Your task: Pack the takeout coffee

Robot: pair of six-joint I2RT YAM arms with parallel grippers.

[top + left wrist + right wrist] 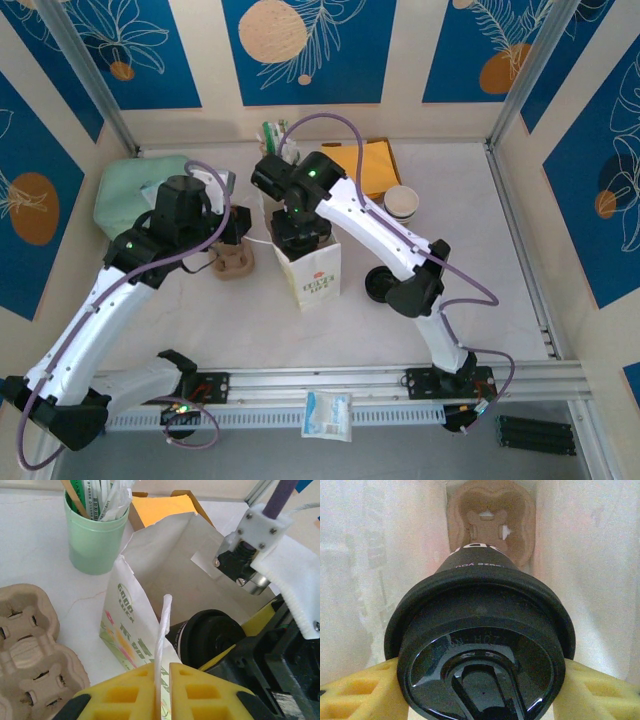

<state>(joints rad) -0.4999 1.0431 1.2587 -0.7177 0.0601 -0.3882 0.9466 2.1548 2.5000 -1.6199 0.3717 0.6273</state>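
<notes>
The takeout coffee [480,645], a paper cup under a black lid, hangs inside the white paper bag [165,570], and my right gripper [480,690] is shut on the lid, a yellow finger [365,690] on each side. The same lid [207,635] shows in the bag's mouth. My left gripper [161,680] is shut on the bag's white twisted handle [164,630] at the near rim. From above, the bag [318,275] stands mid-table with the right gripper [300,232] reaching down into it. A brown pulp carrier [490,520] lies at the bag's bottom, below the cup.
A brown pulp carrier [232,262] sits left of the bag. A green cup of straws [95,535] stands behind it, beside an orange box [365,165]. Nested paper cups [402,202] and black lids [380,283] are to the right. A green cloth [135,190] lies far left.
</notes>
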